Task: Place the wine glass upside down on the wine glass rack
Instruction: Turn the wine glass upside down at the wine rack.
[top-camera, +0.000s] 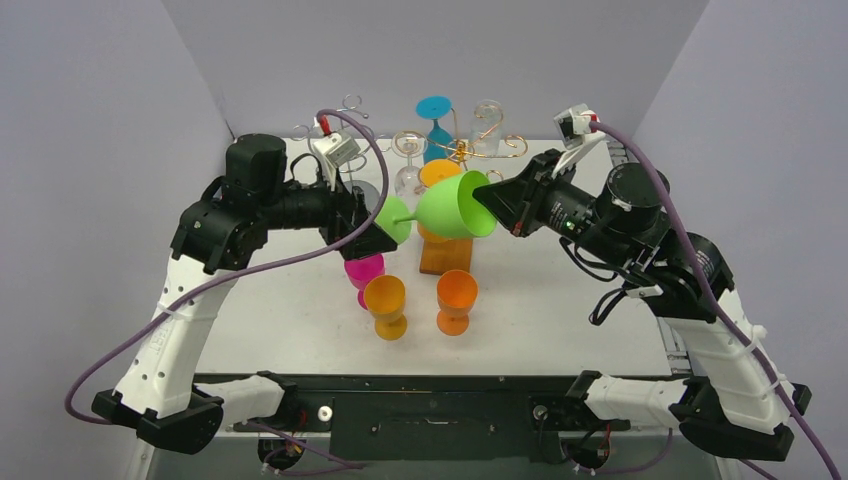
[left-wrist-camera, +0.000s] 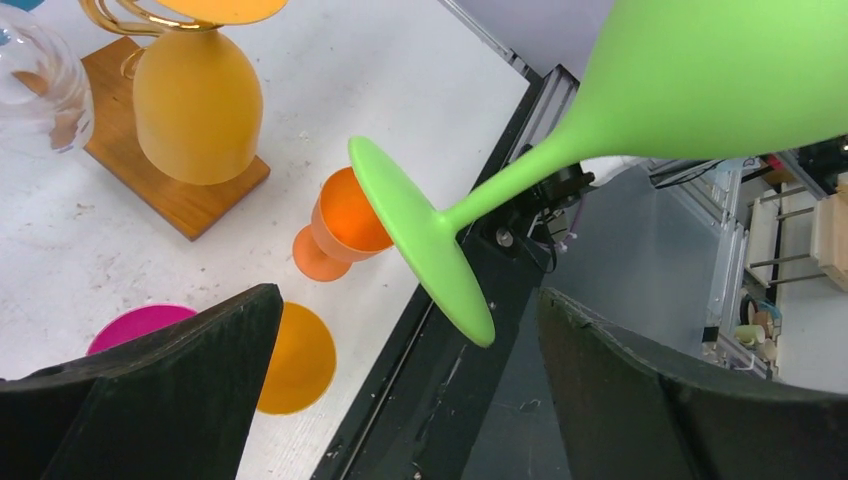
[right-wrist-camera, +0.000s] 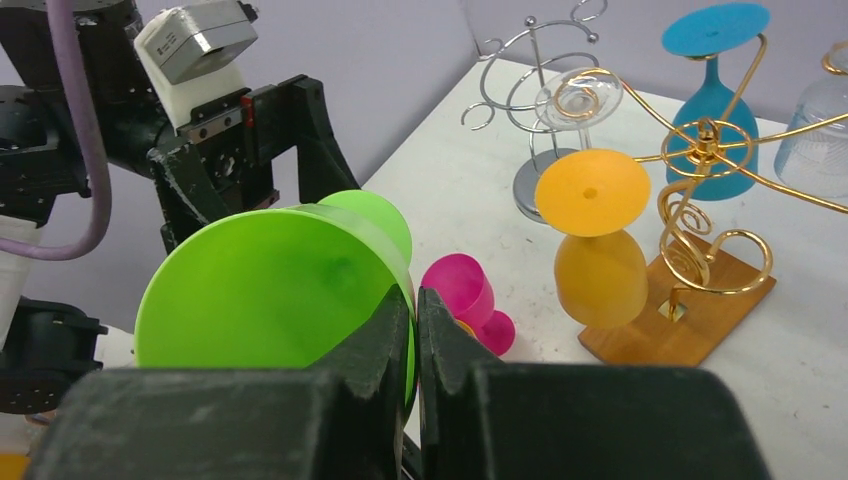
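Green plastic is what my right claw (right-wrist-camera: 415, 312) pinches: the lime-green plastic wine glass (top-camera: 455, 205) hangs in the air on its side, above the table and just in front of the rack. My two right fingers are pressed together on its rim, one inside the bowl and one outside. I judge that I hold it by the rim so that the stem and the round foot stay free and point toward my left arm. My left claw (left-wrist-camera: 408, 300) is spread wide, and the foot lies between its fingers; in the left wrist view neither finger touches it. It looks like a handover, because a grip near the foot would let me turn the bowl down and slide the stem into an arm of the gold wire rack on its wooden block (right-wrist-camera: 705, 140). This step is not yet done. On this rack hang, foot up, an orange plastic glass (right-wrist-camera: 598, 270), a blue glass (right-wrist-camera: 712, 90) and some clear glasses (top-camera: 408, 160). A smaller silver wire stand (right-wrist-camera: 535, 100) is behind it. The white table top (top-camera: 560, 300) is matt and a little speckled. On it are a magenta glass (top-camera: 363, 272) under my left claw and two orange goblets (top-camera: 386, 305) standing upright nearer to my bases. Plain pale lilac-grey walls (top-camera: 100, 100) close the place on three sides.
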